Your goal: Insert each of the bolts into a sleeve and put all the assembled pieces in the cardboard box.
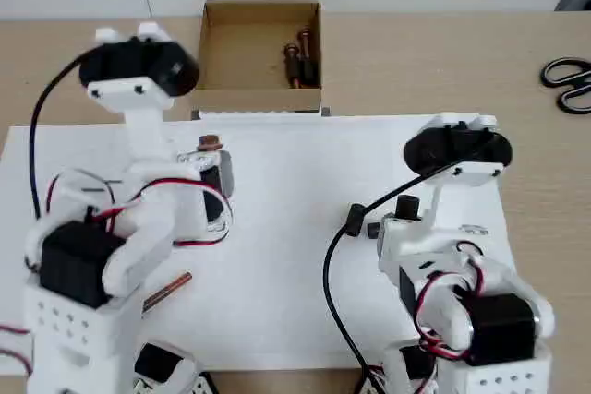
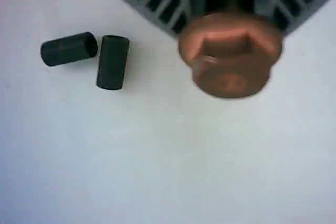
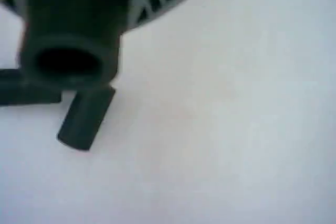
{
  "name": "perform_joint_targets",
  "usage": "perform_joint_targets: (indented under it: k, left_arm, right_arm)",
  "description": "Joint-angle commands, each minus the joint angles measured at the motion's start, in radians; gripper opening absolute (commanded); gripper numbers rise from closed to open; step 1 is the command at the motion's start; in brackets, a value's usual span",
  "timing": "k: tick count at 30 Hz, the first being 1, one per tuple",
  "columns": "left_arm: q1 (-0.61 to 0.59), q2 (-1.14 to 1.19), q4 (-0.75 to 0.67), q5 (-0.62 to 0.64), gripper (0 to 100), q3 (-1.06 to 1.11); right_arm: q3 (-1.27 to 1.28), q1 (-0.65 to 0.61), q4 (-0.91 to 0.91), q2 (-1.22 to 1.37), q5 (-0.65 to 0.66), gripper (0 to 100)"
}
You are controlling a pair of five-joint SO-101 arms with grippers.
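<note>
Bolt, copper head: clamped in the left gripper, head uppermost, over the far part of the white paper sheet, just in front of the cardboard box. Left arm stretched forward, wrist pointing down.

Right gripper is closed around one black sleeve, whose open bore faces the wrist camera. Right arm folded, gripper low over the sheet's right half.

Count outside the box:
- Bolts: 2. One held; second bolt lies on the sheet by the left arm's base.
- Sleeves: 3. One held; two loose sleeves lie close together, at an angle to each other, beside the right gripper.

Assembled pieces lie in the box's right side; number unclear.

Sheet lies on a wooden bench. Scissors at the bench's far right edge.
</note>
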Motion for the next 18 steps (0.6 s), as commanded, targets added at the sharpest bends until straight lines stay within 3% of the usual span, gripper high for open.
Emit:
perform_joint_targets:
  k: [1, 8, 14, 18]
  left_arm:
    - [-0.031, -0.16, -0.15, -0.008, 0, 0.197]
    - [-0.048, -0.485, -0.439, -0.023, 0, 0.613]
    - [-0.048, -0.651, -0.529, -0.018, 0, 0.826]
    - [-0.043, -0.729, -0.583, 0.055, 0, 0.895]
  right_arm:
    - [0.066, -0.028, -0.096, -0.007, 0.012, 0.3]
    - [0.245, -0.188, -0.306, -0.007, 0.011, 0.3]
    - [0.381, -0.278, -0.489, -0.007, 0.014, 0.3]
    - [0.456, -0.355, -0.575, -0.007, 0.025, 0.3]
